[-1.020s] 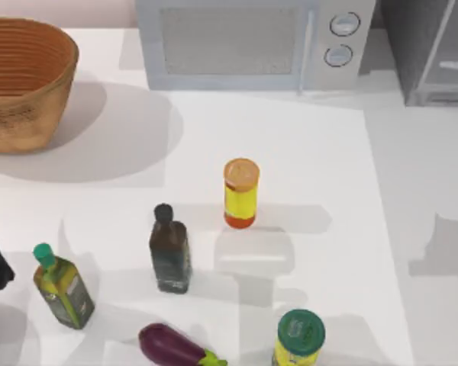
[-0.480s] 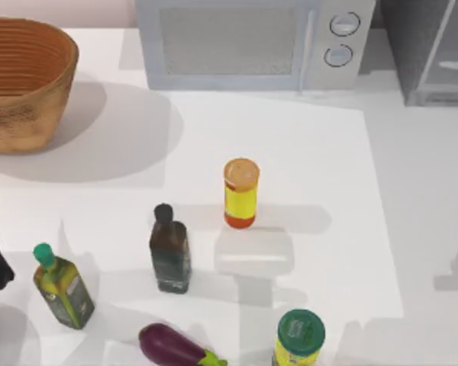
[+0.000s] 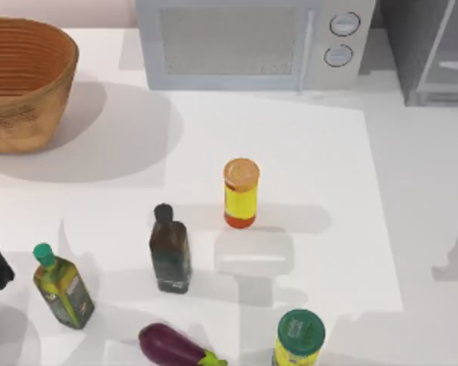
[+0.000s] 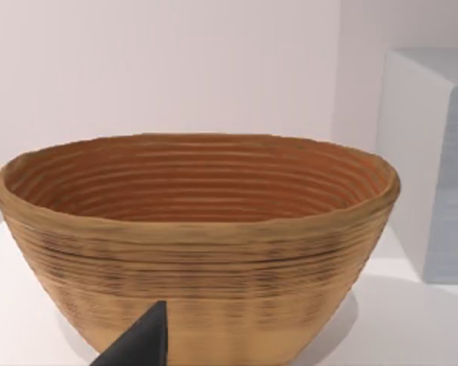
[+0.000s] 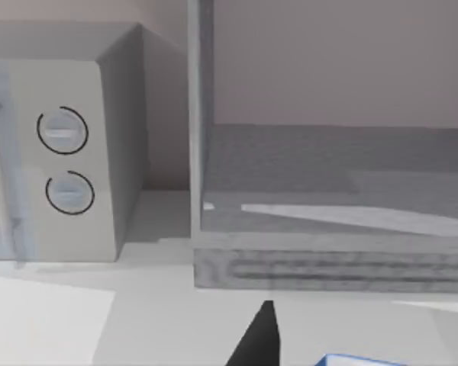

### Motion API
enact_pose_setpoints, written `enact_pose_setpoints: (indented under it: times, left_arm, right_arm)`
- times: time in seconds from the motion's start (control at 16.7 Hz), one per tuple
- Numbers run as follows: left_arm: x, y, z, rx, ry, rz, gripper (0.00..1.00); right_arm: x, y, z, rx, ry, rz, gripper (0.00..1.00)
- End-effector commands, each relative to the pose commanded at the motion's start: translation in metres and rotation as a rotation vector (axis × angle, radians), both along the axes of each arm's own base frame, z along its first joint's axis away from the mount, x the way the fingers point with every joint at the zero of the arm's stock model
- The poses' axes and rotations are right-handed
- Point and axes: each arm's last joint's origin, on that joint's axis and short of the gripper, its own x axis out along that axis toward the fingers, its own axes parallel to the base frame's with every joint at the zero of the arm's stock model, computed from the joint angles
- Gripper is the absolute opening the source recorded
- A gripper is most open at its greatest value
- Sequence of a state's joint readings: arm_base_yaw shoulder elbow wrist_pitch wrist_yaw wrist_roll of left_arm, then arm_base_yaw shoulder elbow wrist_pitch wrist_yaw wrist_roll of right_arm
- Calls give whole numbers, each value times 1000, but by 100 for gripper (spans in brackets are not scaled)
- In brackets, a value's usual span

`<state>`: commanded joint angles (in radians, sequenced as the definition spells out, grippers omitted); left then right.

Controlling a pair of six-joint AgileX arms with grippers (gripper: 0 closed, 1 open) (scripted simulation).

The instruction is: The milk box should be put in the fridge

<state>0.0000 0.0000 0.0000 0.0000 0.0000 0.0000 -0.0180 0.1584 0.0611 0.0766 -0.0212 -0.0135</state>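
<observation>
The right gripper's finger (image 5: 259, 335) faced the open fridge (image 5: 328, 198) beside the microwave (image 3: 252, 42), a blue carton edge, likely the milk box (image 5: 351, 360), just below it; its grip could not be told. The box risked catching the fridge's sill. Two bottles, two jars, one eggplant, one basket stood near the microwave.

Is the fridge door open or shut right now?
Open. In the right wrist view the fridge shows its bare grey inside floor and back wall past the front frame, beside the microwave; nothing covers the opening.
</observation>
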Motion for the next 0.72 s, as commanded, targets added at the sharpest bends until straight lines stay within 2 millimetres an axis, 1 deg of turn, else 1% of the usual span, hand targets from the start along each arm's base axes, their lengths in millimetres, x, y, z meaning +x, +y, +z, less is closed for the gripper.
enact_pose_setpoints:
  times: [0.18, 0.3, 0.42, 0.54, 0.6, 0.72]
  left_arm:
    - [0, 0, 0, 0, 0, 0, 100]
    - [0, 0, 0, 0, 0, 0, 100]
    - [0, 0, 0, 0, 0, 0, 100]
    - [0, 0, 0, 0, 0, 0, 100]
    - [0, 0, 0, 0, 0, 0, 100]
    - [0, 0, 0, 0, 0, 0, 100]
  right_arm:
    - [17, -2, 25, 6, 1, 5, 0]
    - [39, -5, 42, 16, 7, 11, 0]
    - [69, -10, 54, 26, 16, 18, 0]
    - [105, -17, 59, 34, 29, 25, 0]
    - [124, -21, 58, 38, 36, 29, 0]
    - [162, -31, 49, 43, 44, 35, 0]
